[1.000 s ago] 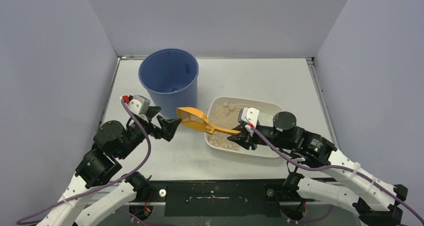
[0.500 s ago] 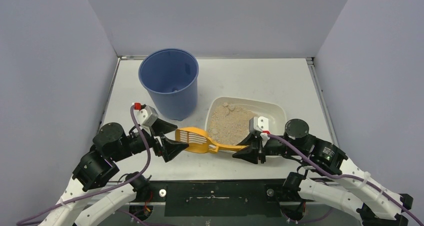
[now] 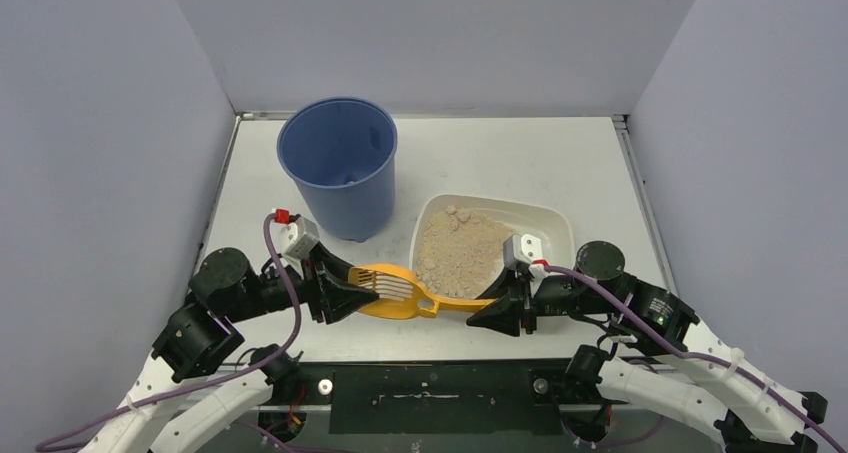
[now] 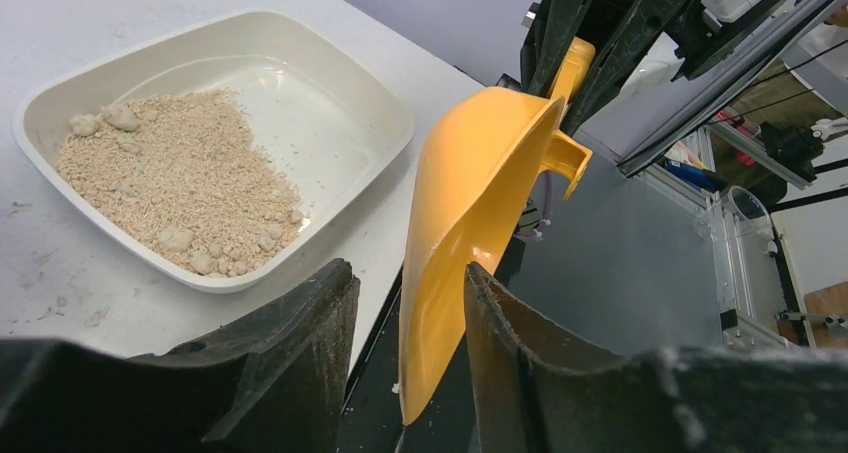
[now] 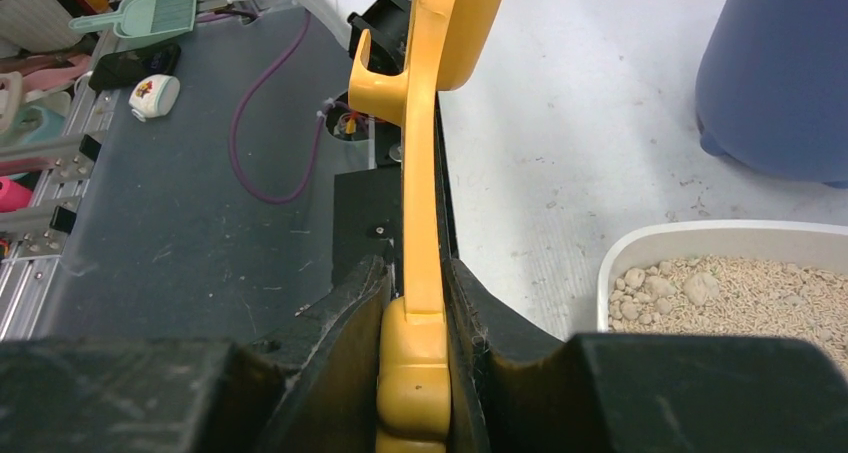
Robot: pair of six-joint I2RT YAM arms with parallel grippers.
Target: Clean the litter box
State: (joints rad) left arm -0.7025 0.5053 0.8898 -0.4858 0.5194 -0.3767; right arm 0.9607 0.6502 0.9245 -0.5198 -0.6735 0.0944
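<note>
Litter box — scoop clenched in right tool, its head inside left tool — grip unclear

Pale lavender walls enclose the white table on three sides.
</note>
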